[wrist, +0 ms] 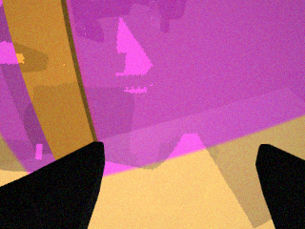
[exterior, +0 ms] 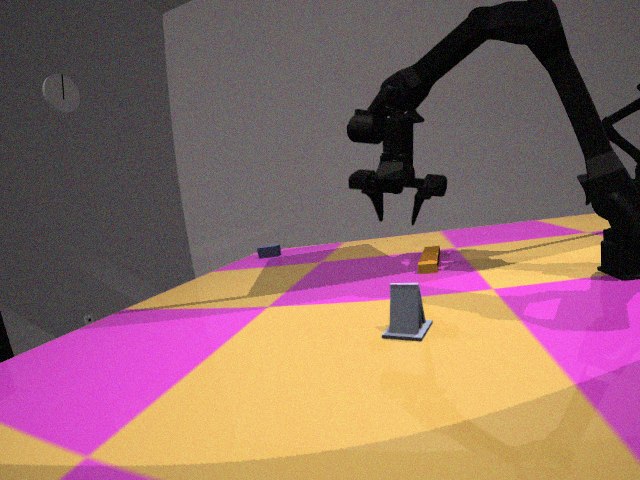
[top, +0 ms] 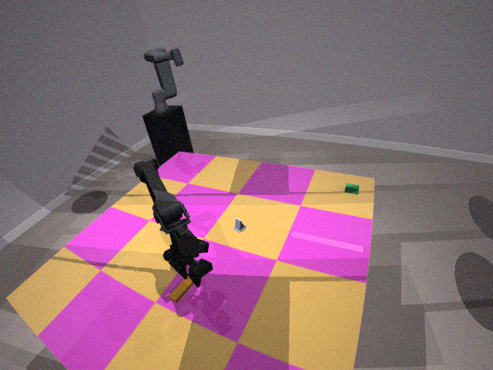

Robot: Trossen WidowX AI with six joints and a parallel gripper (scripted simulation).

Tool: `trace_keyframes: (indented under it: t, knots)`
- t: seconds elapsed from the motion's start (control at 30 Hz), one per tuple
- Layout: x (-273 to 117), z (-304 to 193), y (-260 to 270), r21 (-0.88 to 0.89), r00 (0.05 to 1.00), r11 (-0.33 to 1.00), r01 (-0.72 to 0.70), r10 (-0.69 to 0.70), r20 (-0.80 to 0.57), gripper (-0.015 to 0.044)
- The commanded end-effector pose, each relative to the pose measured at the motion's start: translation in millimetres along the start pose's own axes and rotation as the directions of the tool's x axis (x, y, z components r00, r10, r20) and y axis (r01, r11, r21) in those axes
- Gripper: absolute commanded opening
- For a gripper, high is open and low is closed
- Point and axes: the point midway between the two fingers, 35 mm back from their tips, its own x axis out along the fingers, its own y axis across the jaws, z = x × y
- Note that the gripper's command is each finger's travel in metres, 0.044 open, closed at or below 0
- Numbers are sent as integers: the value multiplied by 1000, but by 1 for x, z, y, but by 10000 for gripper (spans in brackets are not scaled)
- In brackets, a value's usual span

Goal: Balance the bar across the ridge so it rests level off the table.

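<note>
The gripper [exterior: 397,210] is being held above the checkered table [exterior: 289,392], pointed straight down, with its two dark fingers [exterior: 377,202] standing well apart and nothing being carried between them. In the exterior view, open air is being shown between the fingertips and the surface below.

The orange bar [exterior: 429,258] is lying flat on the table, on a magenta square near the seam with a yellow one, beneath the gripper and slightly to one side of it. In the top view, one end of the bar [top: 181,290] is being covered by the gripper [top: 193,274], while the other end is left exposed. In the wrist view, the bar [wrist: 53,71] is being seen as a long orange strip along the left side, beside the left fingertip [wrist: 51,210] rather than centred between the two.

The grey ridge [exterior: 406,311], a wedge on a flat square base, is standing upright on a yellow square, well apart from the bar and bearing nothing. It is also being shown near the table's middle in the top view [top: 239,224].

A small green block [top: 351,188] is resting near a far corner of the table. A small dark block [exterior: 268,251] is being seen at the table's far edge in the exterior view.
</note>
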Motion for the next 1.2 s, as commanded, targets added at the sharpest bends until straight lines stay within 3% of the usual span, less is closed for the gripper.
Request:
trace_keyframes:
  t: [0.0, 0.23, 0.43, 0.7, 1.17]
  knots:
    - [-4, 12, 22, -44, 993, 996, -73, 77, 90, 315]
    - [-16, 34, 57, -116, 948, 975, -187, 210, 240, 315]
    - [-13, 35, 59, -117, 946, 975, -190, 214, 244, 315]
    - [25, 45, 68, -117, 946, 975, -190, 214, 244, 315]
    - [39, 49, 71, -117, 946, 975, -190, 214, 244, 315]
